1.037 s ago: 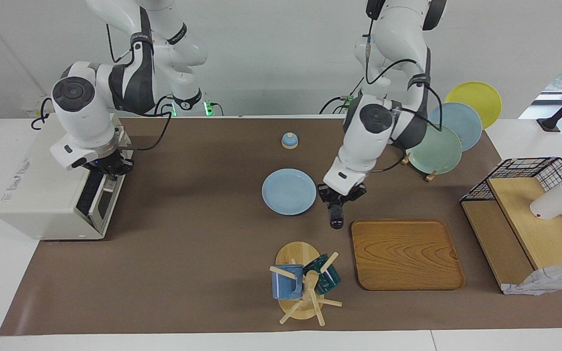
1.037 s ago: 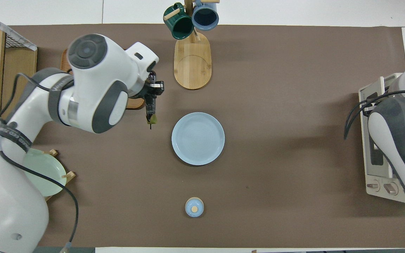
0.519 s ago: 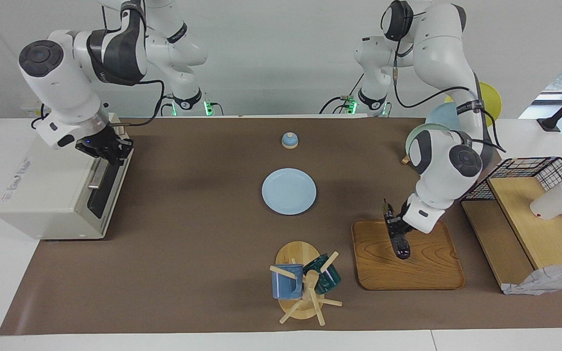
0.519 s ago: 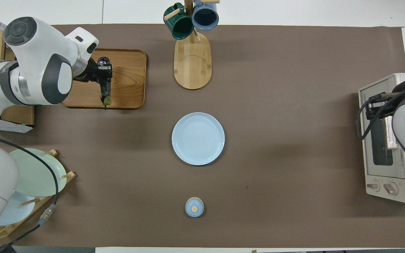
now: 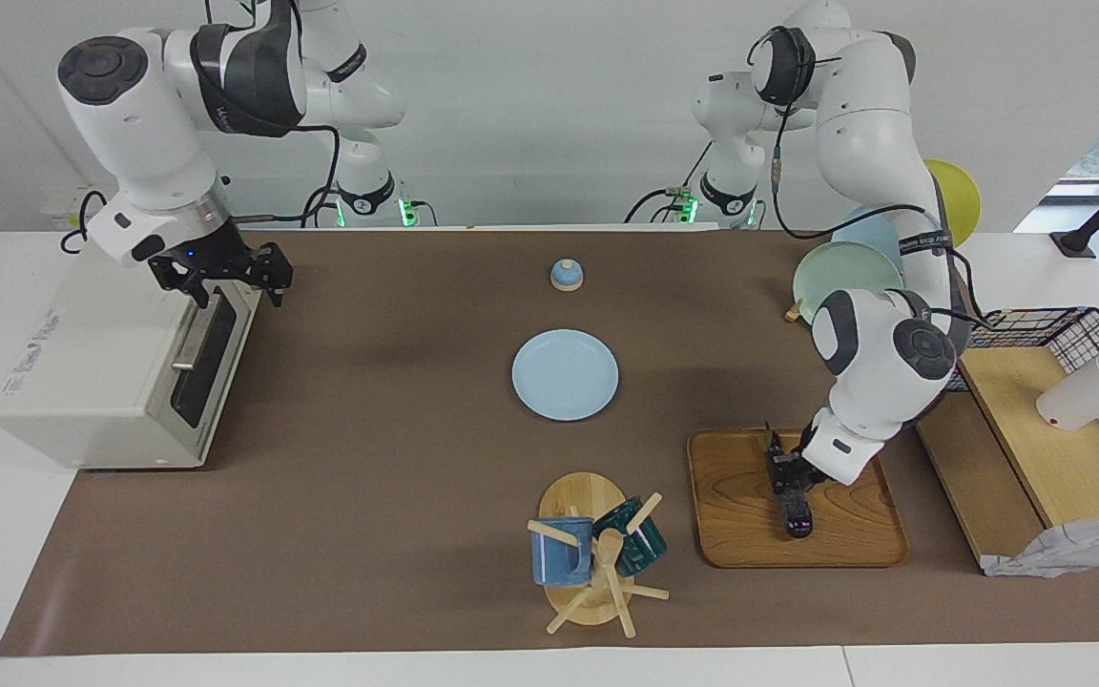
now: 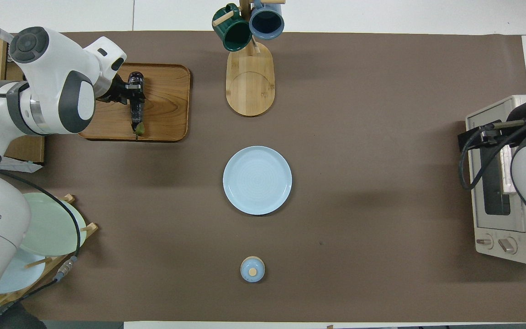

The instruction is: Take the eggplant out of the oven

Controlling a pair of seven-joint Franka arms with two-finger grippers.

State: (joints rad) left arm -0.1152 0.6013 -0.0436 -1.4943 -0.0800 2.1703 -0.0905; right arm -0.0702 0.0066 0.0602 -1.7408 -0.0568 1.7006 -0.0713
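Observation:
The dark purple eggplant lies lengthwise on the wooden tray, toward the left arm's end of the table. My left gripper is down on the eggplant's middle. The off-white oven stands at the right arm's end with its dark glass door shut. My right gripper hangs open just above the door's top edge, holding nothing.
A light blue plate lies mid-table. A mug stand with two mugs stands farther from the robots, beside the tray. A small blue lidded pot sits near the robots. A plate rack and a wire-and-wood shelf are at the left arm's end.
My left arm carried the eggplant from beside the plate onto the tray and lowered it. The oven door went shut. My right gripper let go of the door, opened and rose a little.

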